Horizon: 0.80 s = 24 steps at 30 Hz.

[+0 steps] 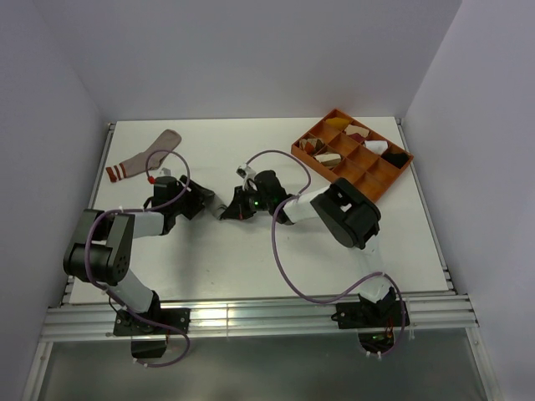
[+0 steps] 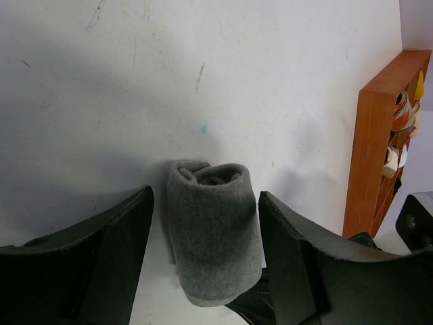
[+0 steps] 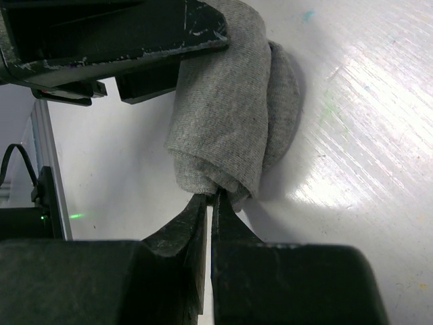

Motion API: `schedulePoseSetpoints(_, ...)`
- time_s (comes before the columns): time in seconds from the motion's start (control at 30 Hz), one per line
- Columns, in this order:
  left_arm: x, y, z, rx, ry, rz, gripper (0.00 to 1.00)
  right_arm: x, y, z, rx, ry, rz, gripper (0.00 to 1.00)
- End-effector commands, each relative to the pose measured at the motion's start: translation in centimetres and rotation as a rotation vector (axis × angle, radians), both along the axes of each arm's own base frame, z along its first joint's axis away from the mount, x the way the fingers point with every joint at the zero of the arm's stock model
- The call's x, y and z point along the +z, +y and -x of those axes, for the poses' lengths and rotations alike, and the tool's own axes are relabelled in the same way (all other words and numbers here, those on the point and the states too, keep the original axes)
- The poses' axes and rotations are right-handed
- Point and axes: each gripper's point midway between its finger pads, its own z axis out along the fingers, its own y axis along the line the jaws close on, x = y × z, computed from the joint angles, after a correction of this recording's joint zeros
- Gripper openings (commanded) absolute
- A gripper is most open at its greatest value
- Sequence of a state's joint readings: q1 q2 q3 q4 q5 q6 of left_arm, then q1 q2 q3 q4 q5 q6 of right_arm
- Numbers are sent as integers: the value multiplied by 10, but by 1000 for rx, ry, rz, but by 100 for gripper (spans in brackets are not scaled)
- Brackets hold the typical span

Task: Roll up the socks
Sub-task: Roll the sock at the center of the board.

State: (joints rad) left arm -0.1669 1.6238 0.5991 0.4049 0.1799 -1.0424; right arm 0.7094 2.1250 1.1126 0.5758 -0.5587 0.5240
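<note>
- Grey sock roll (image 2: 213,237) lies mid-table (image 1: 251,267), its long axis running between the 2 grippers.
- Left gripper (image 2: 204,195) straddles it, fingers wide, clear of both flanks.
- Right gripper (image 3: 210,200), pinched tight, appears to nip the roll's end.
- Pinkish-tan sock (image 1: 146,154) lies flat, far left.
- No legible writing.

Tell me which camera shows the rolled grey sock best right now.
Left wrist: the grey sock lies unobstructed between the left gripper's open fingers, its spiral end showing. Right wrist shows it close, top hidden by the left gripper, the right gripper pinching its end. Top external shows only a sliver.
</note>
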Motion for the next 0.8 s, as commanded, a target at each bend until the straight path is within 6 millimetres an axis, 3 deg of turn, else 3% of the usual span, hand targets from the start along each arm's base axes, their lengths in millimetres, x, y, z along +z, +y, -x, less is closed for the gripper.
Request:
schedulePoseSetpoints(0.0,-7,9,-4,21,6,-34,69,-7,-2,-3,-2,37,11,0)
schedulePoseSetpoints(0.27,-14,10,-3,11,17,-33,67,-8,-3,-5,-9,72,-1,0)
schedulePoseSetpoints(0.47,-21,8,-1,1,22,-19,60,-8,-5,-6,-10,93,-12,0)
schedulePoseSetpoints(0.77,-26,2,3,-26,31,-13,25,-8,-6,-9,-11,92,-5,0)
